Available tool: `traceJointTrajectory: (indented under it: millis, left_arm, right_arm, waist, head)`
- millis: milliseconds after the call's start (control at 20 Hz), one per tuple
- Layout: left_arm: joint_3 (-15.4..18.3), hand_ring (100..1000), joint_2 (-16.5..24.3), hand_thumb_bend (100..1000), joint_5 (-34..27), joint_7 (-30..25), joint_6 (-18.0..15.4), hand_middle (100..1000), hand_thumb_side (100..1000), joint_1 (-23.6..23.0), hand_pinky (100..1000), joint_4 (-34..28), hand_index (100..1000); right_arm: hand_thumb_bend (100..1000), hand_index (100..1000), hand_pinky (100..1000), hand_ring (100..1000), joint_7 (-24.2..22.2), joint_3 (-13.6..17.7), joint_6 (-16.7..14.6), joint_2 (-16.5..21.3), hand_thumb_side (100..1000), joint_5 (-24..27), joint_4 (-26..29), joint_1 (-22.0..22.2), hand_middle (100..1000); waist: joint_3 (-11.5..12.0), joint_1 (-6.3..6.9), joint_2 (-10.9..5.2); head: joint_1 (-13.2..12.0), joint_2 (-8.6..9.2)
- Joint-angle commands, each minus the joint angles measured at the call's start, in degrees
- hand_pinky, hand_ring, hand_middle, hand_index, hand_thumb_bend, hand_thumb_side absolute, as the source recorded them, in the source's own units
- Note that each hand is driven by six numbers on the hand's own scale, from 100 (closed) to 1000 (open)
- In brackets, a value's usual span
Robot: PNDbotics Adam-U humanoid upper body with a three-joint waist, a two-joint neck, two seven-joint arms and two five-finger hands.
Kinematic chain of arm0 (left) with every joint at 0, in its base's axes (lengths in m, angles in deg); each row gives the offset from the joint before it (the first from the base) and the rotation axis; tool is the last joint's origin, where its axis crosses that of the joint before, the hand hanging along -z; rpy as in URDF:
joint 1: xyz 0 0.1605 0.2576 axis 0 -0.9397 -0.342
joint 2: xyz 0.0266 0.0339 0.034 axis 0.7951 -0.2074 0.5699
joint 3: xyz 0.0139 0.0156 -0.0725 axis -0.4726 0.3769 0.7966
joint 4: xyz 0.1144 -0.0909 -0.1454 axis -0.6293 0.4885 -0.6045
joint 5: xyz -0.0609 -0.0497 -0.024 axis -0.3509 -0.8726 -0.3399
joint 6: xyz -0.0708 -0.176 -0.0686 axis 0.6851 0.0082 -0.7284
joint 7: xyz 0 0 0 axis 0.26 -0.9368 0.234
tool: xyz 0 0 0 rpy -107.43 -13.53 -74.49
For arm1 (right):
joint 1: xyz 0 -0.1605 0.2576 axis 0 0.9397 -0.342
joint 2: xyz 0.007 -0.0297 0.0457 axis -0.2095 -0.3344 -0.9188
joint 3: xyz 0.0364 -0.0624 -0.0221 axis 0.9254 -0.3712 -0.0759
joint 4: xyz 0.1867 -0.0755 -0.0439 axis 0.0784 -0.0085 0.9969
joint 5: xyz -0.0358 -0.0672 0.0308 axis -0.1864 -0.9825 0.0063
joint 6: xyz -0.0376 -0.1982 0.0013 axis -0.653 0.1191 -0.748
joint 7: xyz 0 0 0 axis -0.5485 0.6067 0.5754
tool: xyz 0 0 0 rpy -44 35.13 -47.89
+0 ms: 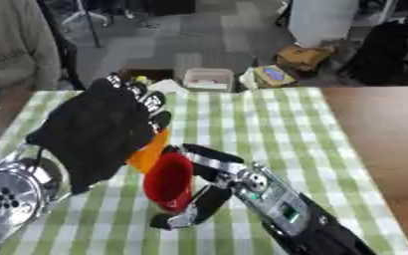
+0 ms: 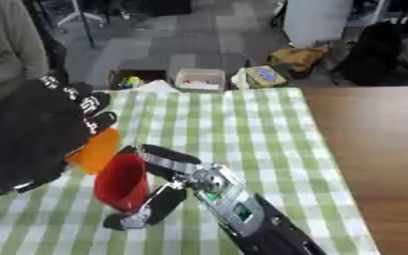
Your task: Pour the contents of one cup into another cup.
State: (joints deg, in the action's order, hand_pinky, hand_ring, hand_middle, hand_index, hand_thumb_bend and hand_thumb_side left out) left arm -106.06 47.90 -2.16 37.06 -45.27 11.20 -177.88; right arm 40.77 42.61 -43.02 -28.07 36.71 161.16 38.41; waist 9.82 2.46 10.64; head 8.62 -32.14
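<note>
Green-and-white checked cloth [image 1: 268, 124] covers most of a wooden table [image 1: 381, 129], with an office floor and scattered boxes beyond its far edge. Near the front, the right hand [image 1: 209, 185] has its fingers and thumb curled round a red cup [image 1: 168, 182]; dark fingers run along the cup's right side and the thumb reaches under its lower edge. From those fingers a silver and black forearm runs down to the lower right corner. The red cup is roughly upright, its open mouth facing up. Just beside it, up and to the left, sits an orange cup [image 1: 150, 152], tilted and held from behind by the left hand [image 1: 103, 127], which is black-gloved, with silver fingertips showing at its top. That hand hides most of the orange cup, so whether its fingers close fully round it cannot be told for certain, though they appear wrapped about it. The two cups look touching or nearly so, rim near rim. Judging by this, pouring is under way or about to start, and it turns on the orange cup's mouth lining up over the red cup's opening. No contents are visible in either cup.
</note>
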Motion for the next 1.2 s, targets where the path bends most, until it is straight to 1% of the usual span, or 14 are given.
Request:
traceJointTrajectory:
  millis: [50, 350, 950, 1100, 1200]
  left_arm:
    - [0.3, 103, 0.3, 603, 1.3, 0.1, -1.2, 100, 100, 1.3, 185, -1.0, 506]
    - [0.3, 102, 0.3, 602, 1.8, 0.4, -1.7, 100, 100, 1.4, 185, -1.0, 506]
    - [0.4, 101, 0.2, 600, 1.9, 0.7, -1.6, 100, 100, 1.4, 187, -1.0, 506]
    - [0.7, 103, 0.3, 595, 1.9, 0.9, -1.2, 100, 100, 1.3, 187, -1.0, 506]
    - [1.7, 103, 0.3, 587, 1.6, 1.3, -0.4, 100, 100, 1.3, 187, -1.0, 506]
  right_arm:
    - [384, 418, 172, 256, 0.0, 0.6, 0.0, 0.2, 100, 0.5, 1.1, -0.8, 399]
    - [385, 419, 172, 256, -0.1, 0.6, -0.1, 0.3, 100, 0.5, 1.1, -0.9, 399]
    - [388, 419, 172, 256, -0.1, 0.7, -0.1, 0.4, 100, 0.5, 1.0, -1.0, 398]
    - [389, 419, 172, 256, -0.1, 0.7, -0.1, 0.4, 100, 0.5, 1.0, -1.0, 399]
    - [389, 419, 172, 256, -0.1, 0.7, -0.1, 0.5, 100, 0.4, 0.9, -1.0, 399]
  waist:
    - [0.0, 0.10, -0.81]
    - [0.0, 0.16, -0.84]
    - [0.0, 0.19, -0.83]
    - [0.0, 0.22, -0.86]
    - [0.0, 0.22, -0.90]
  head:
    - [-0.2, -0.06]
    - [-0.2, 0.00]
    - [-0.3, 0.09]
    - [-0.2, 0.11]
    - [-0.2, 0.13]
